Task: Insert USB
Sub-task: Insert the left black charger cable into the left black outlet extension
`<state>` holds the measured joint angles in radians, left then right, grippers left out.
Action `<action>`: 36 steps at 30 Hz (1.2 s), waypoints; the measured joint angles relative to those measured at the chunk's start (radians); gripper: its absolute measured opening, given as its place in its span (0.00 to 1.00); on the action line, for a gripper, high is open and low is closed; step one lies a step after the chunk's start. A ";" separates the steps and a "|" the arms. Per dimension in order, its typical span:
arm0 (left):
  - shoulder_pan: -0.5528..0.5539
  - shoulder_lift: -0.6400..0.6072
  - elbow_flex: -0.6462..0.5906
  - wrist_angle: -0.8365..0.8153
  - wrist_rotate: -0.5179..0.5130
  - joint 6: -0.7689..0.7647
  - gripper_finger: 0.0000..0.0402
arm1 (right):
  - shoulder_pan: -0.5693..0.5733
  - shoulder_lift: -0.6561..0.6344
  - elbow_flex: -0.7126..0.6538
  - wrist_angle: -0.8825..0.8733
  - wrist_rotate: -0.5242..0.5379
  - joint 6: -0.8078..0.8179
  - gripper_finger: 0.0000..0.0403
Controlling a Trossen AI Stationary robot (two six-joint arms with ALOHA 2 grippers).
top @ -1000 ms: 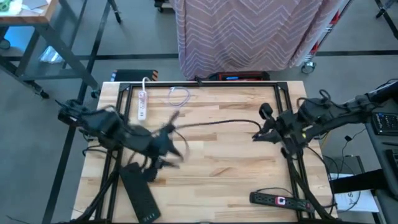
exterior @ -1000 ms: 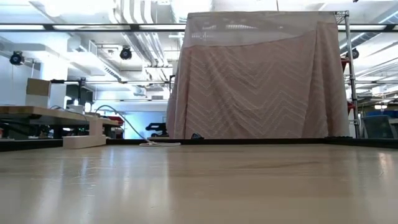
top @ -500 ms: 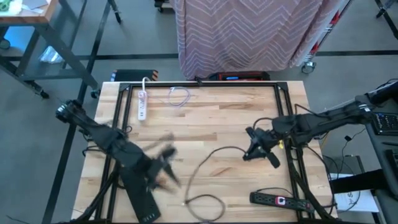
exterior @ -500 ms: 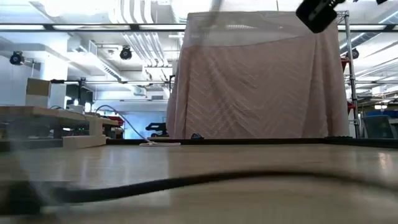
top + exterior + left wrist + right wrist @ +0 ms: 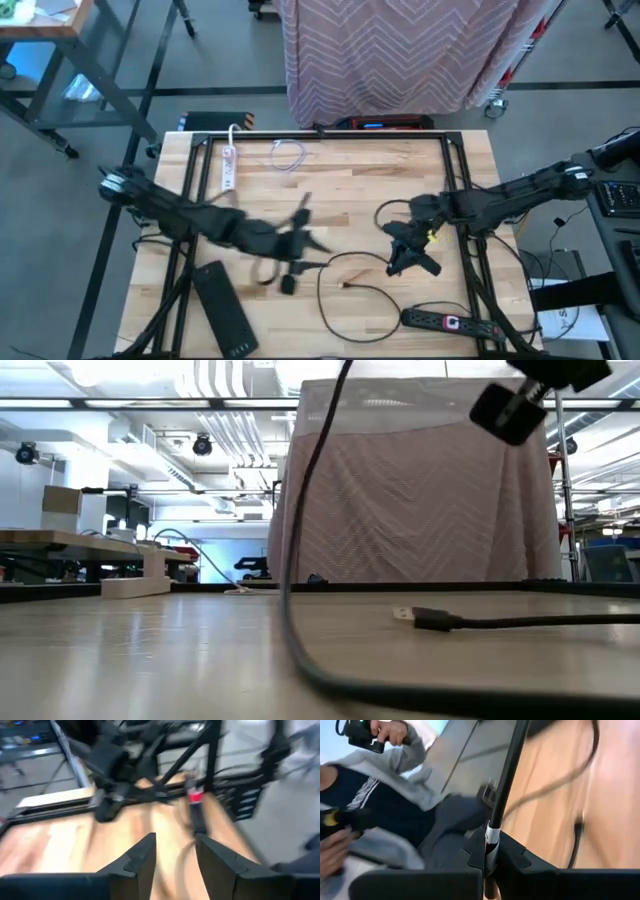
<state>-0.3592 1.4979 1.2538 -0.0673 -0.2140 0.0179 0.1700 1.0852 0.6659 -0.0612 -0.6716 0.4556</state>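
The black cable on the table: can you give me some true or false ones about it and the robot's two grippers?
1. The right gripper is shut on the black cable. True.
2. The cable's USB plug is lying on the wooden table. True.
3. The USB plug is already pushed into the black power strip. False: the plug lies loose on the wood, apart from that strip.
4. The left gripper is squeezing the cable. False: its fingers stand apart with nothing between them.
5. There are two white power strips on the table. False: only one white power strip shows, near the far left corner.
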 joint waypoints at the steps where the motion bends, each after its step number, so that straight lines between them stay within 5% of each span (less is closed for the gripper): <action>1: 0.013 0.044 0.033 0.004 0.009 0.032 0.34 | -0.003 0.026 0.000 0.005 -0.023 0.010 0.01; 11: 0.021 0.414 0.419 -0.180 0.078 0.243 0.45 | -0.005 0.154 0.000 0.032 -0.142 0.050 0.01; 18: 0.027 0.582 0.593 -0.248 0.013 0.294 0.40 | -0.005 0.149 -0.001 0.044 -0.140 0.027 0.01; 36: 0.054 0.655 0.643 -0.169 0.022 0.314 0.20 | -0.005 0.146 -0.003 0.050 -0.148 0.012 0.01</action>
<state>-0.3054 2.1532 1.8970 -0.2364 -0.1925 0.3318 0.1654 1.2312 0.6632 -0.0116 -0.8196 0.4671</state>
